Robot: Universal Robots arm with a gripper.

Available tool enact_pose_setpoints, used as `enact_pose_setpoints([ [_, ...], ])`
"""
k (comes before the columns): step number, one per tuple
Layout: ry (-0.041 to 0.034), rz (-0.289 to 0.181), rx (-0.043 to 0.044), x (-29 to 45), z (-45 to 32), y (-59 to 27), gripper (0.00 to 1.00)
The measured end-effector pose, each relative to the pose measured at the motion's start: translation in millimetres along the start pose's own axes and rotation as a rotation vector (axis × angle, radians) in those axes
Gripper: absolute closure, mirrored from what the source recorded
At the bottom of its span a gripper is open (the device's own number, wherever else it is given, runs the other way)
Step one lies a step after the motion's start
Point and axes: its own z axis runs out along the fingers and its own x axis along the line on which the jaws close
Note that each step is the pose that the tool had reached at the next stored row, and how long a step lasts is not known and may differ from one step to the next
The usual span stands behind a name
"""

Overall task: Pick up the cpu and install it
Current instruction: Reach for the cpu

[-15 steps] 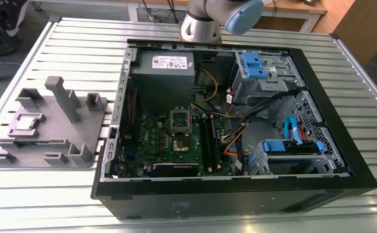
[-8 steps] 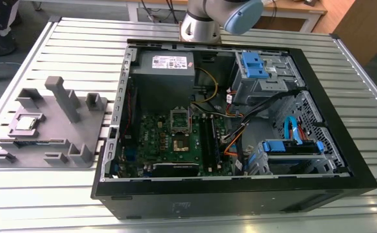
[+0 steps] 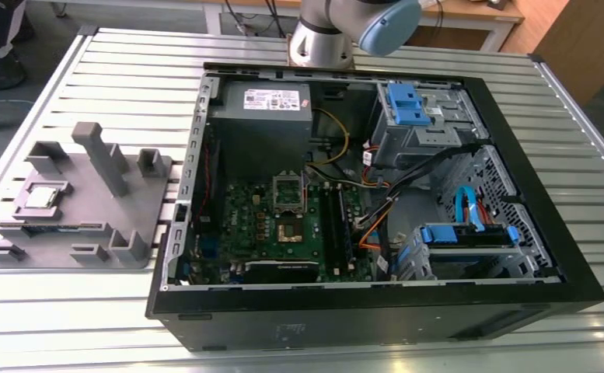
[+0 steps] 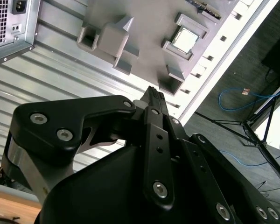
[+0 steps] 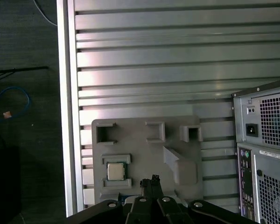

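The cpu (image 3: 40, 196), a small square chip with a shiny metal top, lies flat in a framed pocket of the grey holder block (image 3: 74, 233) on the exterior view's left, outside the computer case. Both wrist views show the cpu (image 4: 185, 40) (image 5: 115, 171) from high above. My gripper (image 4: 151, 93) (image 5: 150, 181) hangs well above the holder, shut with its black fingers together and nothing between them. Inside the case, the motherboard (image 3: 249, 217) carries the bare socket (image 3: 288, 230), with its hinged plate (image 3: 286, 189) raised beside it.
The open black computer case (image 3: 550, 256) holds a power supply (image 3: 265, 101), blue drive bays (image 3: 416, 105) and loose cables (image 3: 375, 210). The slatted metal table (image 3: 94, 311) ends near the holder. A blue cable (image 5: 11, 105) lies on the floor. The case's rear panel (image 5: 266, 140) stands beside the holder.
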Motion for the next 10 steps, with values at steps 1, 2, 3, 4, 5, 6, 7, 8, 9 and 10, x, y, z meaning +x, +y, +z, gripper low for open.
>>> enact_pose_setpoints([
  [1, -0.0002, 0.000, -0.0001, 0.1, 0.1, 0.0, 0.89],
  [2, -0.0003, 0.000, -0.0001, 0.3, 0.4, -0.2, 0.89],
  [3, -0.0002, 0.000, -0.0001, 0.4, 0.8, -0.7, 0.89],
  [4, 0.0000, 0.000, 0.0000, 0.5, 1.3, -1.3, 0.89],
  [5, 0.0000, 0.000, 0.0000, 0.6, 1.9, -2.2, 0.89],
  [6, 0.0000, 0.000, 0.0000, 0.6, 2.8, -3.2, 0.89],
  [7, -0.0001, 0.000, 0.0000, 0.6, 3.8, -4.4, 0.89],
  [8, 0.0000, 0.000, 0.0000, 0.6, 4.8, -5.8, 0.89],
  [9, -0.0001, 0.000, 0.0000, 0.7, 6.2, -7.3, 0.89],
  [10, -0.0001, 0.000, 0.0000, 0.8, 7.5, -8.7, 0.89],
])
